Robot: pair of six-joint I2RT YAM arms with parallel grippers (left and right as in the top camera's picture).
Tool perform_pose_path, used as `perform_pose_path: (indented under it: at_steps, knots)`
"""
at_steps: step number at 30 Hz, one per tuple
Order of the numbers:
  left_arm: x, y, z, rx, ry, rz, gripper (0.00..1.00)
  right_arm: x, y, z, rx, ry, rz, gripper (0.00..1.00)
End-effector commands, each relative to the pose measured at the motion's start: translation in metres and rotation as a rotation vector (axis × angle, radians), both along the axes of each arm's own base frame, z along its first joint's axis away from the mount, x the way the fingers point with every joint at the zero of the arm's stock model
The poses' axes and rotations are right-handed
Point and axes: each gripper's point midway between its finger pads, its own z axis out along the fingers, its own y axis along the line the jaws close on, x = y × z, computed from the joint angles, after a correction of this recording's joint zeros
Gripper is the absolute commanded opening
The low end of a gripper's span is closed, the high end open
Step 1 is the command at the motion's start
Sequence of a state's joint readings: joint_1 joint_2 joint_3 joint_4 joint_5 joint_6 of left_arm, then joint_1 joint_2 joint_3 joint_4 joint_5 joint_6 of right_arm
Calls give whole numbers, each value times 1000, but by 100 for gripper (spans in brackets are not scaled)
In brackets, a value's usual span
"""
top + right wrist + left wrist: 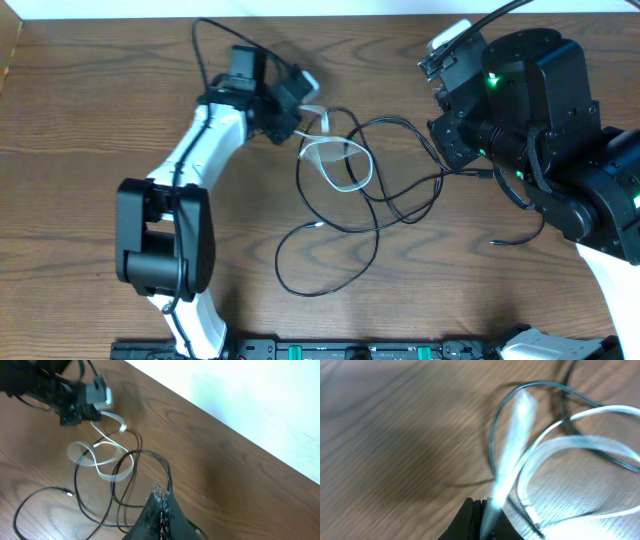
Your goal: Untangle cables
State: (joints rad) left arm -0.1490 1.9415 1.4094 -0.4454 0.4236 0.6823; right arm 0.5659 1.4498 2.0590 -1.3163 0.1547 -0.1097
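The left end effector [487,510] was closed, its fingers pressed together on the white cable [580,442]. From that pinch the white strand rose blurred toward the wrist camera, then opened into flat loops on the counter [100,100]. From overhead, this end effector [303,105] sat at the upper middle of the counter, with the white cable [322,153] trailing down and to the right of it.

The right end effector [161,502] was also closed, and the black cables [76,477] lay on the counter far below its fingertips; it held nothing. The black cables [400,122] spread across the middle of the counter in wide, overlapping loops that crossed over and through the white loops. One loose end with a small plug [318,224] lay inside the lower black loop. In the right wrist view, the white cable [106,475] lay between the two arms.
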Motion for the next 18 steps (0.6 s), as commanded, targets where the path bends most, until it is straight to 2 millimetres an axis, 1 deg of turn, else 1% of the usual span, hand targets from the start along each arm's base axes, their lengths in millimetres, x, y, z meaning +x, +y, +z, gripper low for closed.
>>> perform_pose_path:
  at_steps: [1,5,9,11,15,18]
  knots:
    - [0,10,-2,-97,61,71,7,-4,-5,9,19,-23,-20,1]
    - [-3,10,-2,-107,76,69,7,-3,-5,10,22,-27,-20,1]
    - [-6,-2,1,-133,80,41,7,-2,-5,11,25,-32,-20,1]
    - [-10,-13,10,-166,74,8,7,-2,-5,11,25,-31,-20,1]
    - [-13,-22,31,-183,33,-15,7,-3,-5,11,25,-31,-20,2]
    - [-14,-25,56,-195,-17,-19,7,-3,-5,11,24,-30,-20,12]
